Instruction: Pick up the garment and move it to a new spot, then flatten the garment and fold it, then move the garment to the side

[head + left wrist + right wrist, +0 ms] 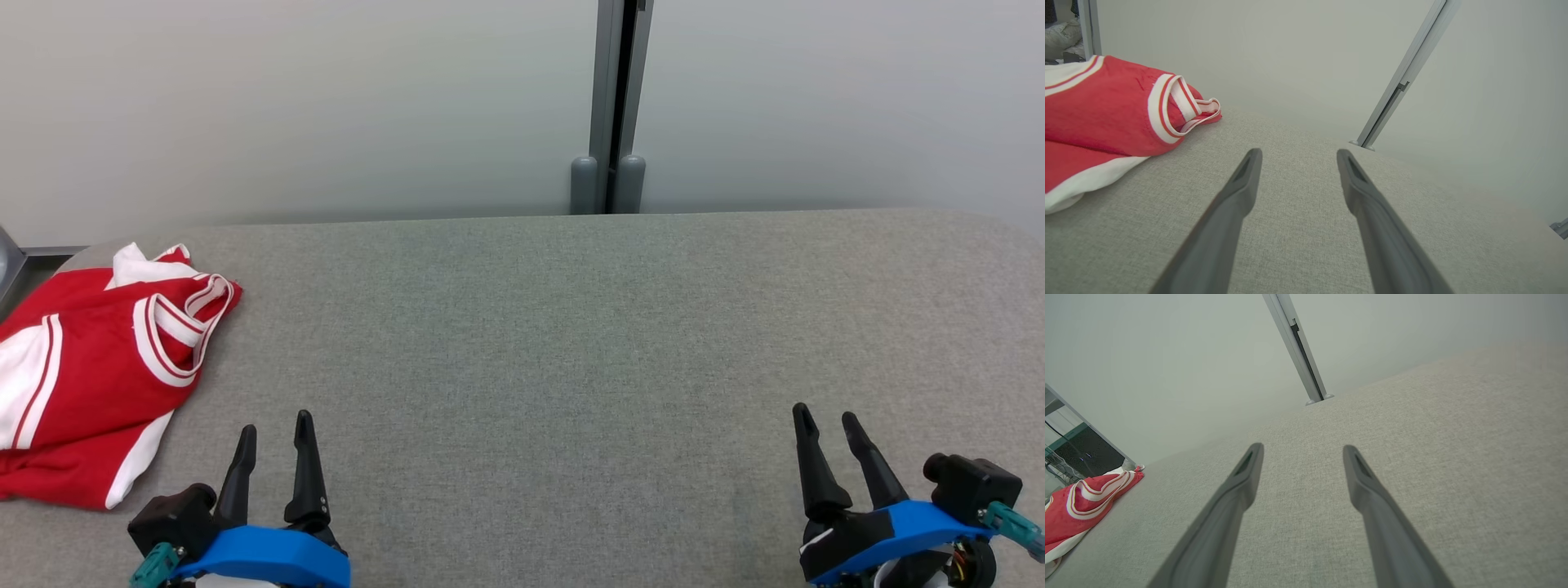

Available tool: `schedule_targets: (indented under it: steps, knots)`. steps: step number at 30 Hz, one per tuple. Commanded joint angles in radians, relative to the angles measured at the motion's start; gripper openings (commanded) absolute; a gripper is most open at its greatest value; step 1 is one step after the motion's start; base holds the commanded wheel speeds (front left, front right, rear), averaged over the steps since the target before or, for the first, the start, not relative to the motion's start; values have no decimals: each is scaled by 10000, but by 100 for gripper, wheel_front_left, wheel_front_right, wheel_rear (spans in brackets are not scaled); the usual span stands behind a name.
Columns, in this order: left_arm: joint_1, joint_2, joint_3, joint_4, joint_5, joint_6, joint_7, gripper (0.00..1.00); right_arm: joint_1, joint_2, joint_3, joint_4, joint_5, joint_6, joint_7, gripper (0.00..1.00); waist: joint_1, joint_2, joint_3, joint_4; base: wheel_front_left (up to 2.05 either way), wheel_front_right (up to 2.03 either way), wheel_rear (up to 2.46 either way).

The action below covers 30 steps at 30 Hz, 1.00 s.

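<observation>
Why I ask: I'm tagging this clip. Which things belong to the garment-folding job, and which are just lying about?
Belongs to the job:
- red-and-white garment, crumpled at far left
- left gripper, fingers open
- right gripper, fingers open

Just there:
- grey fabric table
- metal post
- pale wall panels
</observation>
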Motion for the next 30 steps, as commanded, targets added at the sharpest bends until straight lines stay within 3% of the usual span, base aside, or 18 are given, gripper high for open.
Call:
schedule_targets:
  steps: [1, 30]
  knots:
    - [-86, 55, -61, -36, 260, 59, -113, 100, -70, -88, 18, -31, -292, 17, -56, 100, 0, -1, -3, 0, 0, 0, 0]
    - [93, 135, -462, 219, 2007, 376, -528, 100, 7, -104, 35, 139, -2465, 27, -318, 100, 0, -1, -65, -28, 0, 0, 0]
